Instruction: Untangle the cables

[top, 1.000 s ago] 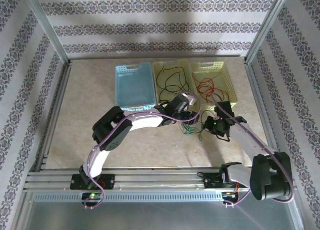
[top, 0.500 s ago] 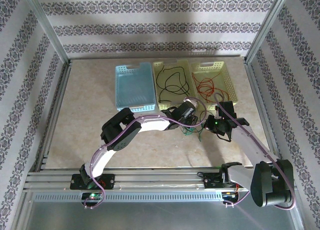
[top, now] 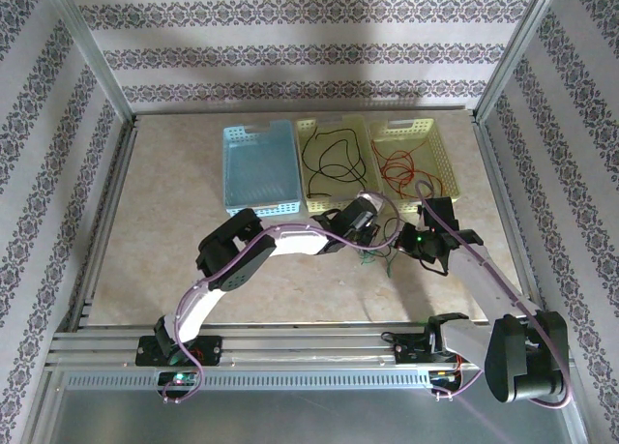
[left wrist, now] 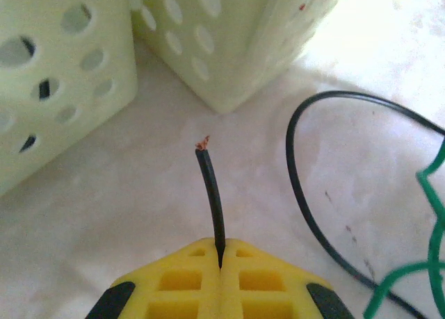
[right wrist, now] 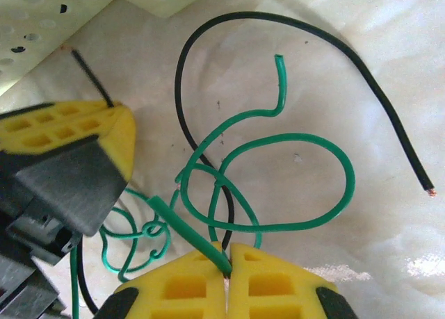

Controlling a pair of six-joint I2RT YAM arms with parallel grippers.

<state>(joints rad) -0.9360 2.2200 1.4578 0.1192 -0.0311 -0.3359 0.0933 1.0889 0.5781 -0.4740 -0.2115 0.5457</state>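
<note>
The green cable lies in loops on the table, tangled with a black cable. My right gripper is shut on a green strand at the near edge of the tangle. My left gripper is shut on the black cable close to its bare copper tip, just in front of the yellow baskets. In the top view the left gripper and the right gripper sit close together over the green tangle. A red cable lies in the right basket.
Three baskets stand in a row at the back: blue, yellow-green holding a dark cable, and yellow. Their perforated walls are close ahead of the left gripper. The left gripper's body is beside the right jaws.
My left gripper moved down and shut on the black cable's end. The right gripper stayed shut and hardly moved.
</note>
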